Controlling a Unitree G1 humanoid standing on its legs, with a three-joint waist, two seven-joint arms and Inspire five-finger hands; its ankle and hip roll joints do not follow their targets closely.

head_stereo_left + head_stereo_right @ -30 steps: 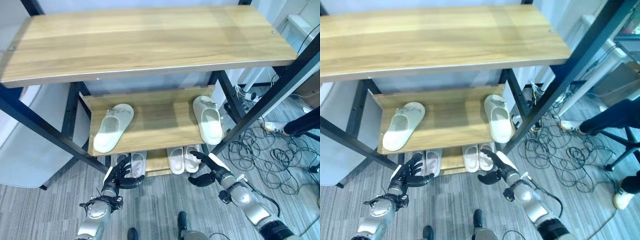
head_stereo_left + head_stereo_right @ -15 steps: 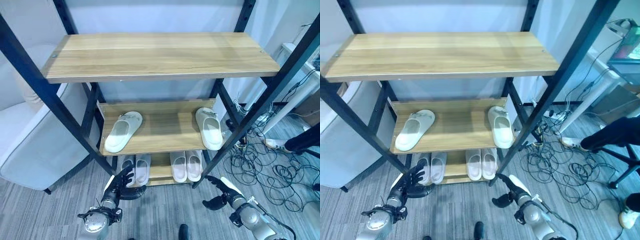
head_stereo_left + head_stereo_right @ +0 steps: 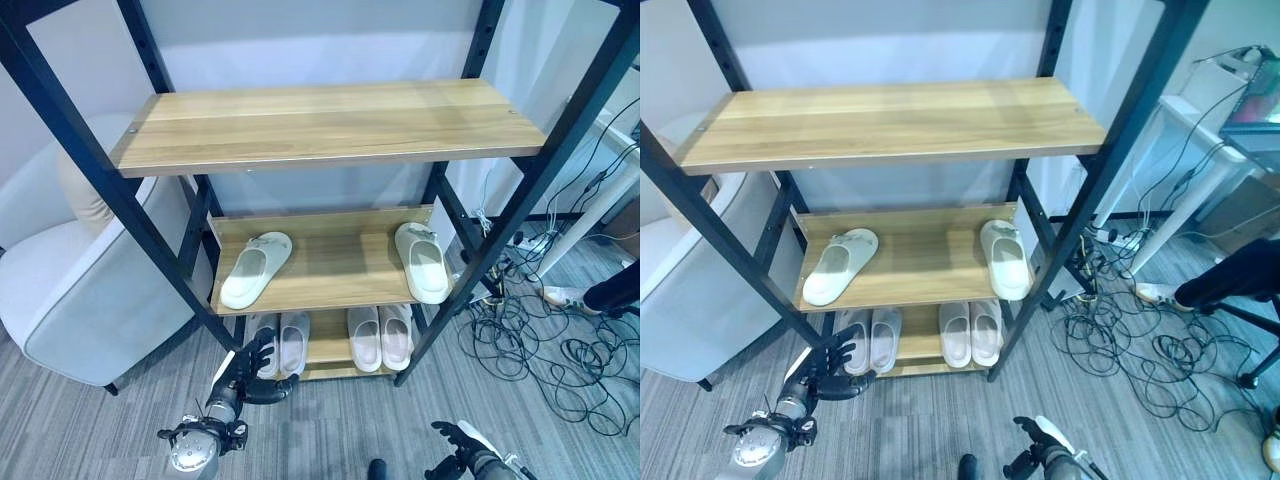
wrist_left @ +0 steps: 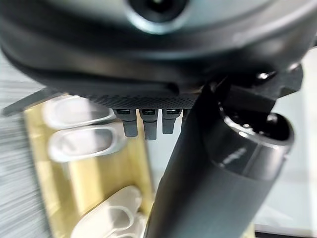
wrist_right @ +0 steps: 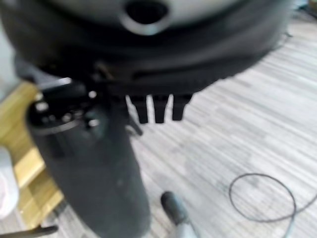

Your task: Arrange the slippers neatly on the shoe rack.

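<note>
A shoe rack [image 3: 330, 125] of black metal posts and pale wood-grain boards is standing on grey, striped carpet-like flooring. Its top shelf is lying bare. On the middle shelf [image 3: 335, 260] two smooth, rounded, off-white slippers are sitting well apart: the left slipper [image 3: 256, 269] is lying at a slant toward the left end, and the right slipper [image 3: 422, 262] is resting almost straight at the right edge. On the bottom shelf a left pair [image 3: 281, 343] and a right pair [image 3: 381, 337] of similar pale slippers are lining up side by side, toes pointing inward. No writing is legible on them.

The left hand [image 3: 245, 375] is hovering low in front of the bottom shelf, fingers loosely spread and holding nothing. The right hand [image 3: 1040, 449] is hanging near the floor at the lower edge, fingers relaxed and empty.

A grey padded armchair [image 3: 75, 290] is sitting left of the rack, and tangled black cables [image 3: 545, 340] are sprawling over the floor to the right.
</note>
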